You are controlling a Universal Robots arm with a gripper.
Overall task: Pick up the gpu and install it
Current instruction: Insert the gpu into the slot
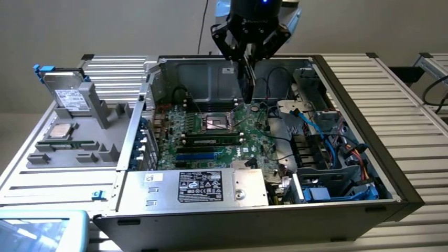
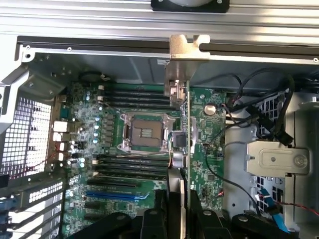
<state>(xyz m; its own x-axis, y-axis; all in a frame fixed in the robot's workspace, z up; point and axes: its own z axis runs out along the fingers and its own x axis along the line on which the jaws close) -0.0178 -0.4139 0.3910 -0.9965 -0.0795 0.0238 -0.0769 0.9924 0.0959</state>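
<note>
Tool (image 1: 248, 55) clamped on gpu (image 1: 247, 84). Card hangs edge-down, upright, over motherboard (image 1: 210, 131) inside open computer case (image 1: 350, 173) on worktop (image 1: 413, 105). Lower edge just beside CPU socket (image 2: 144, 132). Silver bracket (image 2: 182, 55) at card end far from tool. Contact with board: cannot tell.

Your robot's gripper (image 1: 247, 62) is black and blocky, with angular jointed linkages (image 1: 224, 39) on both sides, a small blue light (image 1: 263, 1) glowing at its top, and a thin black cable (image 1: 207, 21) running up beside it
</note>
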